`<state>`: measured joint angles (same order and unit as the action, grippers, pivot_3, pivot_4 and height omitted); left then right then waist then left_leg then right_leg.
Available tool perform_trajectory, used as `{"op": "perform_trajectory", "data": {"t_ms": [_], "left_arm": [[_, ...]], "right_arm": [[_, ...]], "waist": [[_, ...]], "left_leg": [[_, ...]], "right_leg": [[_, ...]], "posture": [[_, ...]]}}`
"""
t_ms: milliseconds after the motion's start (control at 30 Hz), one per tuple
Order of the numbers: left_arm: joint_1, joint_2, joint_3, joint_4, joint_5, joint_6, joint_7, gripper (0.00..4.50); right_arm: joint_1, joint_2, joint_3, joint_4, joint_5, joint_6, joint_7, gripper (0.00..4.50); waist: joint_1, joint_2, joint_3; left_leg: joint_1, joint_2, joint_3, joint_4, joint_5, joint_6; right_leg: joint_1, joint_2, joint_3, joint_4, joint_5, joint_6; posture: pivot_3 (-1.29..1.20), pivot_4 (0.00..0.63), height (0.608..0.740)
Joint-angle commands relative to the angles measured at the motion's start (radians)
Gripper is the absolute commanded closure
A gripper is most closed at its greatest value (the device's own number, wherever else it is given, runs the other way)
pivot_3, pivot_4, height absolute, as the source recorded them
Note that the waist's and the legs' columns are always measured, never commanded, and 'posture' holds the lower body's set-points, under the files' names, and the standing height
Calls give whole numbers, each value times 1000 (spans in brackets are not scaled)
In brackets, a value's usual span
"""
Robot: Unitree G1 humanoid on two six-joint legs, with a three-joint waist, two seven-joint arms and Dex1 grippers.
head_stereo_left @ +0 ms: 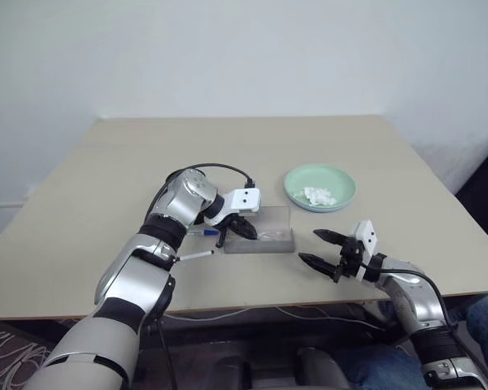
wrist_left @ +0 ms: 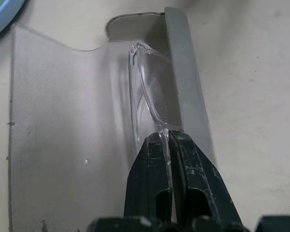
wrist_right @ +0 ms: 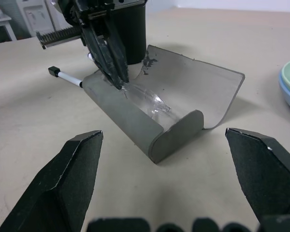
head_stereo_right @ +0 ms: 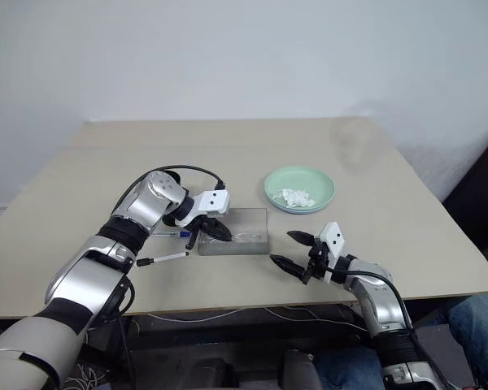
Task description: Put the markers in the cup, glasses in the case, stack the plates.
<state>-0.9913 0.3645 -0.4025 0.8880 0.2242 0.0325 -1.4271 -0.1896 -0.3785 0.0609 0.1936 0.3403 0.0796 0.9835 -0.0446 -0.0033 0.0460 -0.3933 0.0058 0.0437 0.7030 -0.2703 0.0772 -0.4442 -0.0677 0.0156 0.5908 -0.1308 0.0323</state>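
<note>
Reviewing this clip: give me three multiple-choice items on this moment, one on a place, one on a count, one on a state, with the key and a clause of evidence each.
1. Where do the glasses lie?
A. inside the open case
B. on the plates
C. on the bare table

2. How many markers lie near the left arm?
A. none
B. two
C. five

3. How do the right gripper fingers stand?
A. shut on a marker
B. shut on the tissue
C. wide apart, holding nothing

Key: 1 A, the clear frame sits in the grey trough, left gripper pinching it. 2 B, blue-capped marker and black-capped marker. 3 C, a wide gap between the fingertips.
</note>
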Motion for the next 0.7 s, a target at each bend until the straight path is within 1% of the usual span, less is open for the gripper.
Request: {"op": "perform_trajectory", "data": {"t_ms": [33,67,300,433,500,600,667,700], "left_arm": [[-11,-5,6,3,1,-24,37,3516],[-18,-8,12,5,-6,-22,38,3205],[-77,-28,71,18,-62,0,60,3205],[-142,-35,103,70,-61,-31,144,3205],[-176,-36,110,114,-44,-66,218,3205],[-211,-37,111,175,-26,-115,298,3814],[-211,-31,86,202,4,-163,316,4473],[-212,-31,69,221,29,-177,342,4473]], "right_arm": [[-33,1,-9,-12,0,-22,4,88],[-34,1,-9,-11,0,-22,4,88],[-36,-2,-9,-3,-4,-26,8,88],[-35,-3,-10,4,-7,-32,10,88],[-37,-3,-10,8,-9,-35,11,88],[-41,-2,-10,15,-10,-39,11,88],[-48,1,-10,16,-9,-43,12,88],[-52,1,-10,11,-5,-42,14,88]], "waist": [[0,0,0],[0,0,0],[0,0,0],[0,-1,0],[0,-1,0],[-1,-1,0],[-1,-1,0],[-1,-1,0]], "left_leg": [[0,0,0,0,0,0],[0,0,0,0,0,0],[0,0,0,0,0,0],[0,0,0,1,0,0],[0,0,0,1,0,0],[0,0,0,1,0,0],[0,0,0,1,0,0],[0,0,0,1,0,0]], "right_leg": [[0,0,0,0,0,0],[0,0,0,0,0,0],[0,0,0,0,0,0],[0,0,0,0,0,0],[0,0,0,0,0,0],[0,0,0,0,0,0],[0,0,0,0,0,0],[0,0,0,0,0,0]], "posture": [[0,0,721],[0,0,721],[0,0,721],[0,0,721],[0,0,721],[0,0,721],[0,0,721],[0,0,721]]}}
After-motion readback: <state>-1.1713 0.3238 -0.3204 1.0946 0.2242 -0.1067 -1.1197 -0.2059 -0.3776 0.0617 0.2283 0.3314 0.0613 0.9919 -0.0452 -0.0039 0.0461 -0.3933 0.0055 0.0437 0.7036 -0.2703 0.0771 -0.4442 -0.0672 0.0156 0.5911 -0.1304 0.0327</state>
